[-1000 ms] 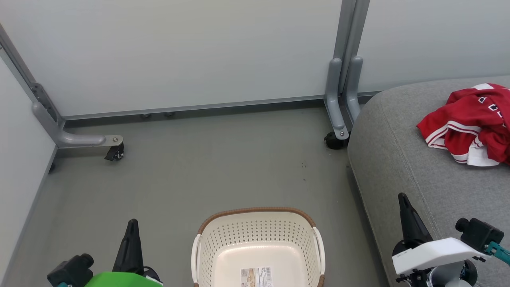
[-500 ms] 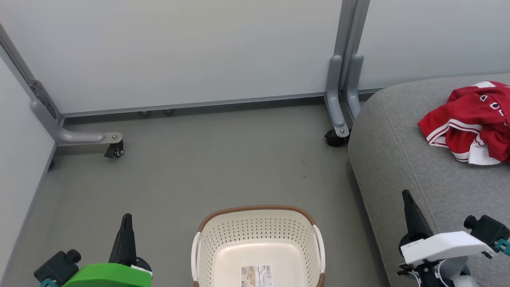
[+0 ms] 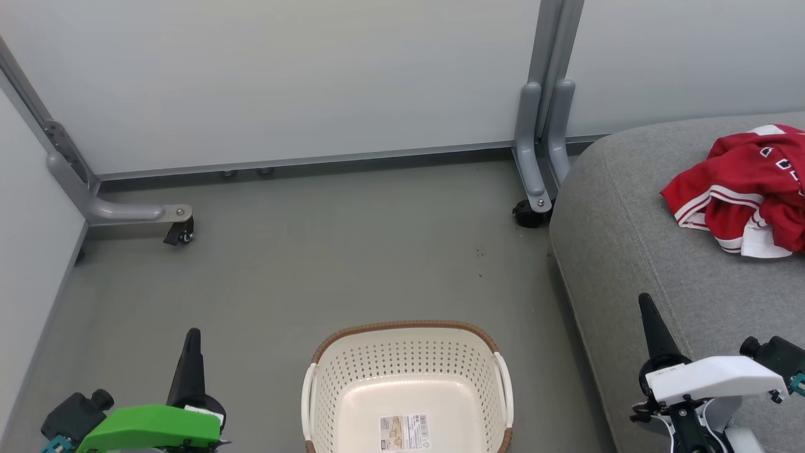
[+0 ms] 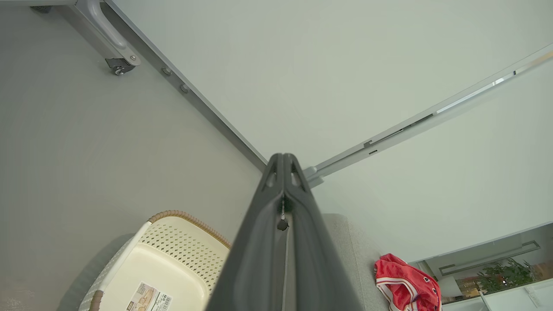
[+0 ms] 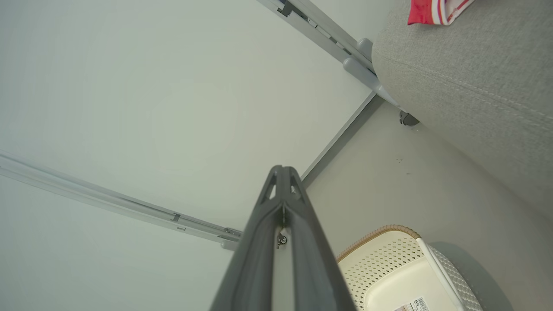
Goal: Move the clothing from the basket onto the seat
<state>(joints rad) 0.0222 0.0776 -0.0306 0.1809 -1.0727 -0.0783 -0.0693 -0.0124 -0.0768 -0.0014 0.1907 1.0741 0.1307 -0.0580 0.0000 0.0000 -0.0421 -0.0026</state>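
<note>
The red jersey (image 3: 742, 189) lies crumpled on the grey seat (image 3: 629, 264), its white-outlined letters folded and unreadable. The basket (image 3: 402, 362) stands on the floor (image 3: 314, 264) beside the seat; the print on its bottom label (image 3: 404, 432) is too small to read. The left gripper (image 4: 283, 157) and right gripper (image 5: 283, 169) each have their fingers pressed together, empty.

A paper label (image 3: 404, 431) lies on the bottom of the basket (image 3: 402, 365). It has a bar code and tiny print, but the words are too small to read. The red jersey (image 3: 723, 195) has dark letters (image 3: 783, 165) with white edges. They are bunched up in folds, so no word can be read.
</note>
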